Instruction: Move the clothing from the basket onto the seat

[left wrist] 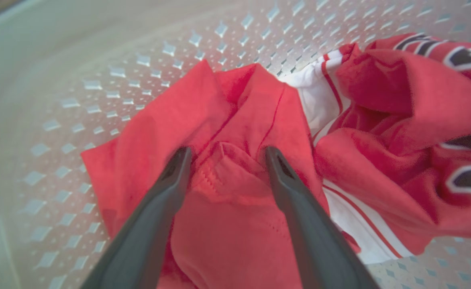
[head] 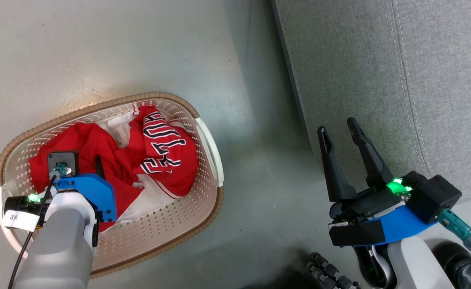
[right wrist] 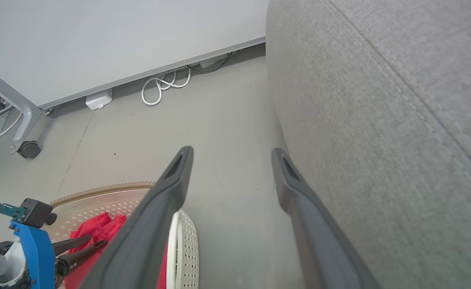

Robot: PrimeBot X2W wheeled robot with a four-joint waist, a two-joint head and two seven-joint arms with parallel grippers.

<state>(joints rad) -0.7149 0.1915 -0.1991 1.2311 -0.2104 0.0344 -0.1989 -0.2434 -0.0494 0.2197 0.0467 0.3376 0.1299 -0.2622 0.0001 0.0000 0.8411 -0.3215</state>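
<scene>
Grey-green floor [head: 98, 48] is filling the upper left of the head view, and we are looking down on the basket [head: 209, 140] sitting on it at the lower left. The clothing [head: 167, 156] is lying crumpled inside the basket. A plain red piece is spreading toward the left, and a piece with white stripes and black-and-white lettering is bunching toward the right.

Our left gripper [left wrist: 227, 154] is reaching down into the basket. In the left wrist view its two dark fingers are standing spread apart, tips resting against the plain red fabric, with a raised fold sitting between them and not yet pinched.

The seat [head: 380, 80] is taking up the upper right of the head view, its seam running down the right side. Our right gripper [head: 337, 125] is hovering at the lower right, over the seat's near edge, jaws wide apart and grasping nothing.

In the right wrist view a white cable [right wrist: 165, 86] is lying coiled by the wall at top centre, and a caster [right wrist: 28, 149] is standing at the left edge.
</scene>
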